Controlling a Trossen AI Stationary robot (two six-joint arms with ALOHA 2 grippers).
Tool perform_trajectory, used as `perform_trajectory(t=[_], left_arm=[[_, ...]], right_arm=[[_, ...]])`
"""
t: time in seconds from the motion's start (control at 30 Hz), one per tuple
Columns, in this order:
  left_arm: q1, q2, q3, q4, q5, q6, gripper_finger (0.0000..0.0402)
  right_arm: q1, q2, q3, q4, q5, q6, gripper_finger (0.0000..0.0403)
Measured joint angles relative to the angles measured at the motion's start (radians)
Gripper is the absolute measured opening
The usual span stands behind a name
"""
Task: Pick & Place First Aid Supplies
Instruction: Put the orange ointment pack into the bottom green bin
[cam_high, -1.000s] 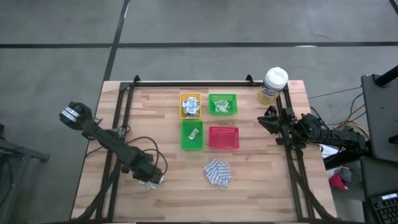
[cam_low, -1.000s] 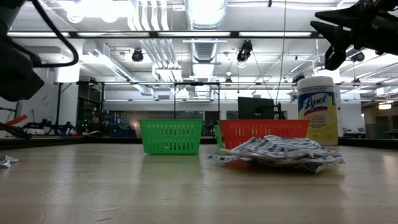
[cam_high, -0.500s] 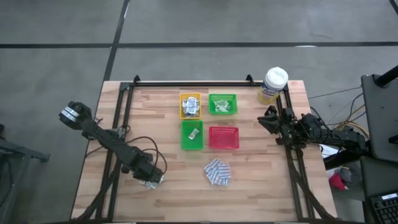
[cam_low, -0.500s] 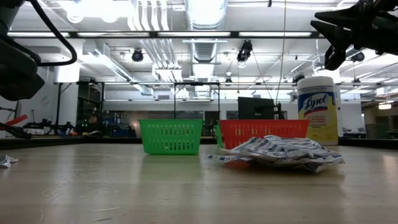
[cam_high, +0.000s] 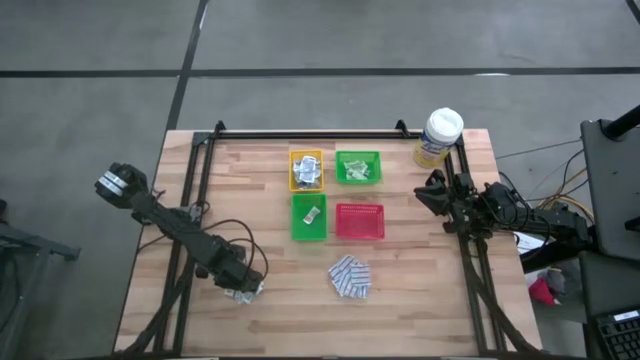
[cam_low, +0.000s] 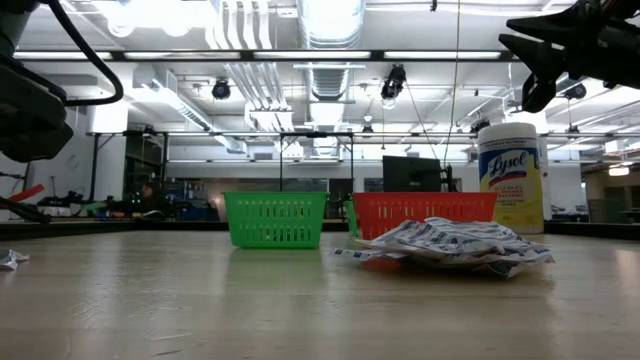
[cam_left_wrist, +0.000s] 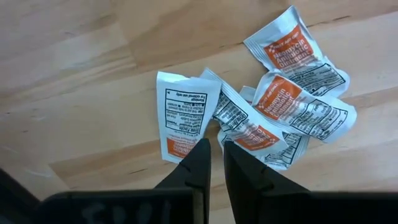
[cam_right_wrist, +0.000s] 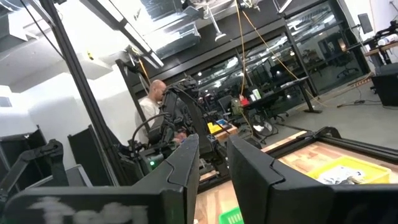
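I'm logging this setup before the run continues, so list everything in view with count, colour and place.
Small plastic trays: four; yellow and green at the back, green and red in front, table centre.
Blue-and-white patterned pads: one pile, in front of the red tray.
White sachets with orange print: small cluster, table's left front.
Loose packets: in the yellow and both green trays.
Yellow canister with white lid: one, back right.
Wooden table: one.
Person: one, beyond the table.
Left gripper: nearly shut, over the sachets.
Right gripper: raised, right side.
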Motion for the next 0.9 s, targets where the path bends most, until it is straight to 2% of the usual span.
perform_trajectory(t=[0.33,0.57,0.7,0.9], left_arm=[[0.000,0.071,0.000,0.014,0.031,0.002,0.0039],[0.002,0.121,0.003,0.014,0.049,0.006,0.0039],[0.002,0.114,0.003,-0.012,0.053,0.018,0.0039],[0.000,0.079,-0.002,-0.139,0.049,0.019,0.0039]], right_arm=[[0.000,0.000,0.000,0.000,0.000,0.000,0.0068],[0.000,0.000,0.000,0.000,0.000,0.001,0.0074],[0.000,0.000,0.000,0.000,0.000,0.001,0.0080],[0.000,0.000,0.000,0.001,0.000,0.003,0.0080]])
